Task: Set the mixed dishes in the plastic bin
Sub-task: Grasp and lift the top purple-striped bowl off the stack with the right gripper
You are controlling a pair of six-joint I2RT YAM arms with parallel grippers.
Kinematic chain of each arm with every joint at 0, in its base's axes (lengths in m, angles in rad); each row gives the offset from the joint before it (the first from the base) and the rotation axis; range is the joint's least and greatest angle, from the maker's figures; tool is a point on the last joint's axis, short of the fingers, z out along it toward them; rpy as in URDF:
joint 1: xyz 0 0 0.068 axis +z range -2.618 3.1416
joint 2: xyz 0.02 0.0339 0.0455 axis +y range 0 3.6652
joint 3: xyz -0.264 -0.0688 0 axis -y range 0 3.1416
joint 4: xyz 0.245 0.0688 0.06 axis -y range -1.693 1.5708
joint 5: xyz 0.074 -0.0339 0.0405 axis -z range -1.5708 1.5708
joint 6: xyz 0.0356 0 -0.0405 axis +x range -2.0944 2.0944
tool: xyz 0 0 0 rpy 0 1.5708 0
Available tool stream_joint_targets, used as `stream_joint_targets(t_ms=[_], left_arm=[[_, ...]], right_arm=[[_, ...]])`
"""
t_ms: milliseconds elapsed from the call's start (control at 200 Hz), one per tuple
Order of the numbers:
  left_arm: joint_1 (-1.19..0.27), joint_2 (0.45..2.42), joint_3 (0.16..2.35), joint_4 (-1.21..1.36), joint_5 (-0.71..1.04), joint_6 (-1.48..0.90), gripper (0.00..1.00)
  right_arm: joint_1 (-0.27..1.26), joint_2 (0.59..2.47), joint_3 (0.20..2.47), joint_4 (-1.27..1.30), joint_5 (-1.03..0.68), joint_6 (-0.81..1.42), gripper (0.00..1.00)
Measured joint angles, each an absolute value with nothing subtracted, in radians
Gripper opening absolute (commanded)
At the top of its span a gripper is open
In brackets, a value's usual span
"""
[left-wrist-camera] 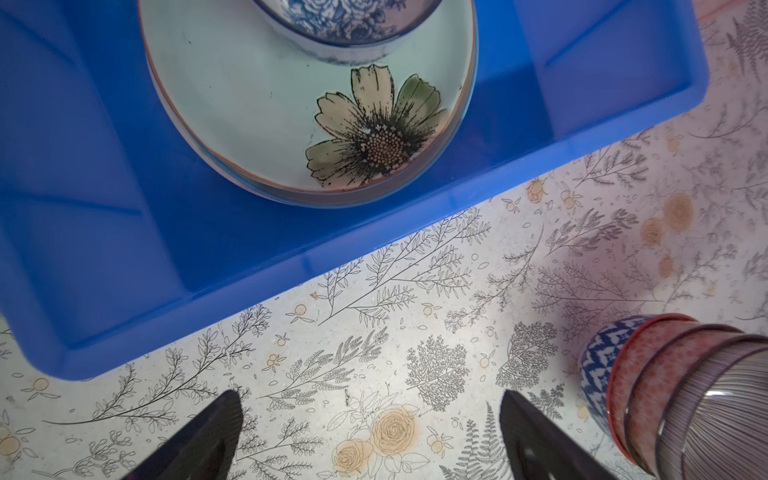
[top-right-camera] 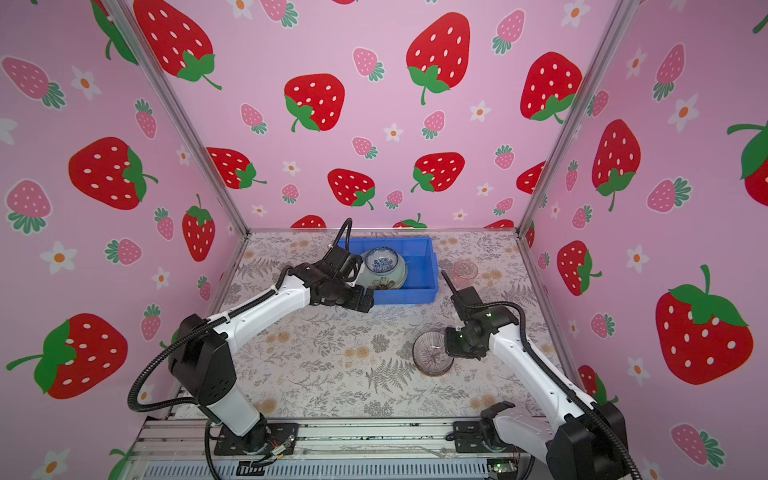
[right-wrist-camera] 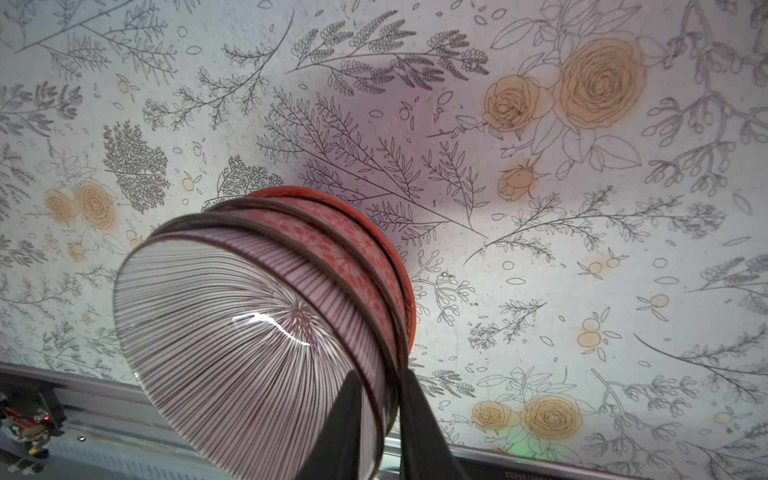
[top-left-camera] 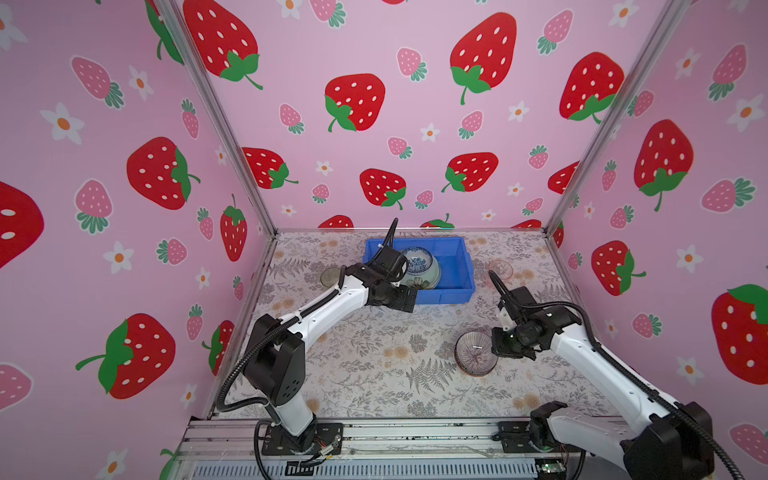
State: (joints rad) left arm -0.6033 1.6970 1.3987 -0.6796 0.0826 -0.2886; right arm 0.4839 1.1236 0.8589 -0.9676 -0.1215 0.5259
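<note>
Since the right claw [right-wrist-camera: 381,374] clamps just the rim of the nested striped and red ceramic bowls [right-wrist-camera: 232,316], lifting could shed lower ones, while the left claw [left-wrist-camera: 369,395] gapes empty.

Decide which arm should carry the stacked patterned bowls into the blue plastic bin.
Right: the right gripper pinches the bowl stack by its rim; the left gripper hangs open, empty, beside the blue bin.

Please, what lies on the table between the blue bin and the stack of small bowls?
Nothing lies there. Between the blue bin and the stack of bowls only the bare floral table cover shows, most clearly in the left wrist view.
</note>
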Motion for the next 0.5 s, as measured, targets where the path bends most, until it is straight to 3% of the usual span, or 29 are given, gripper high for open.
stream_joint_targets(t_ms=[260,500], left_arm=[[-0.579,1.734,1.415,-0.679,0.155,-0.311,0.99],[-0.572,1.739,1.426,-0.681,0.178,-0.315,0.99]], right_arm=[[0.494,1.122,0.867,-0.988,-0.120,0.540,0.08],[0.496,1.120,0.913,-1.021,-0.115,0.543,0.07]])
